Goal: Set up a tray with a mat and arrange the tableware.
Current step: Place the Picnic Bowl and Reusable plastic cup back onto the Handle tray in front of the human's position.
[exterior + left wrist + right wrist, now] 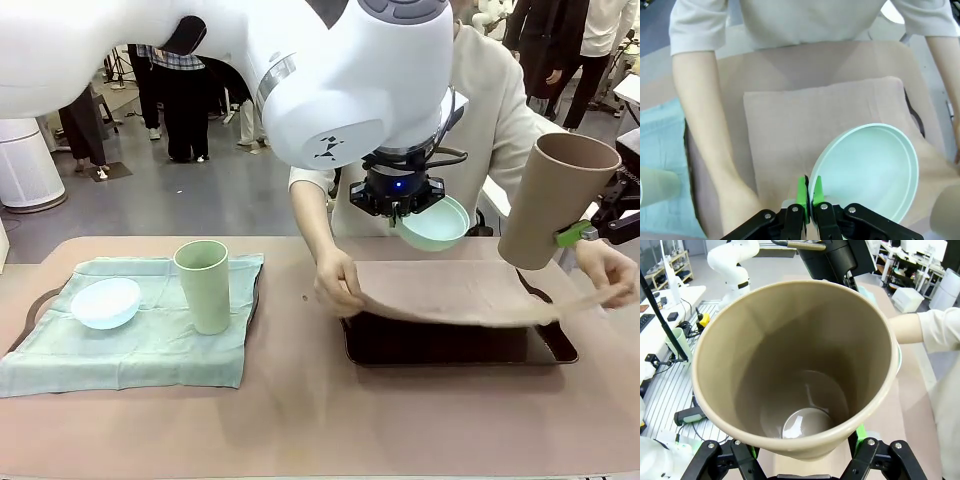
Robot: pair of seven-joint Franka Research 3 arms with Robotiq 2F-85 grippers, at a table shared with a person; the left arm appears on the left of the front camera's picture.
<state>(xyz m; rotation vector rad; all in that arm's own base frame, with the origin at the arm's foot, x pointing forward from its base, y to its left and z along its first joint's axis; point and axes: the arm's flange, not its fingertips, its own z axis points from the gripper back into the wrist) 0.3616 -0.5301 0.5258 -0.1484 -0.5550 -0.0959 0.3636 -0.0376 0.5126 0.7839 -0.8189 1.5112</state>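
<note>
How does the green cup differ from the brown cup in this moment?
The sage green cup stands upright on the pale green cloth on the left tray, while the tan brown cup hangs in the air, tilted. No hand touches the green cup; the brown cup is gripped by the right hand, its fingers clasping the cup's outside wall. The green one is pale green, the other tan. Both are tall, handleless and look empty.
</note>
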